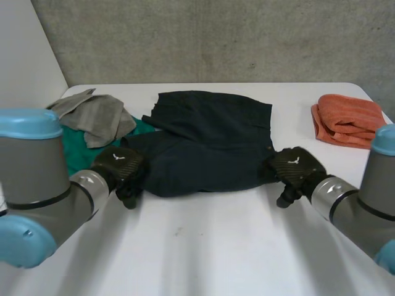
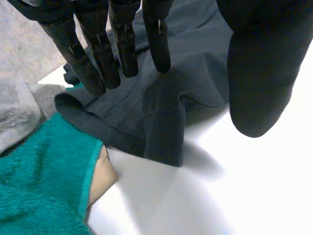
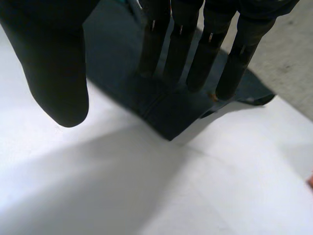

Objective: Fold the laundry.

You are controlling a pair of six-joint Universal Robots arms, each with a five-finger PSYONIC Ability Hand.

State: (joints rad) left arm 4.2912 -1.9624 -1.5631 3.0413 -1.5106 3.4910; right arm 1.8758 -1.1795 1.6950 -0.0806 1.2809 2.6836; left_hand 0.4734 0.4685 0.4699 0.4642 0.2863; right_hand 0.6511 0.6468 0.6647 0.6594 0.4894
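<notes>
Spread mid-table: a crumpled dark navy cloth garment (image 1: 207,142), near hem toward 6 o'clock. At its 8 o'clock corner, the left hand (image 1: 120,169), released, with straight fingers (image 2: 124,44) above the cloth, thumb apart, grasping nothing. At the 4 o'clock corner, the right hand (image 1: 293,169), likewise released, over the hem.

Probably best: pinch both near corners together, thumbs under the hem. Lift level, carry toward 12 o'clock. Keep clear of the teal terry towel (image 1: 74,151) at 9 o'clock.

Seems to run lengthwise from 9 to 3 o'clock; cannot tell which end is the waist.
</notes>
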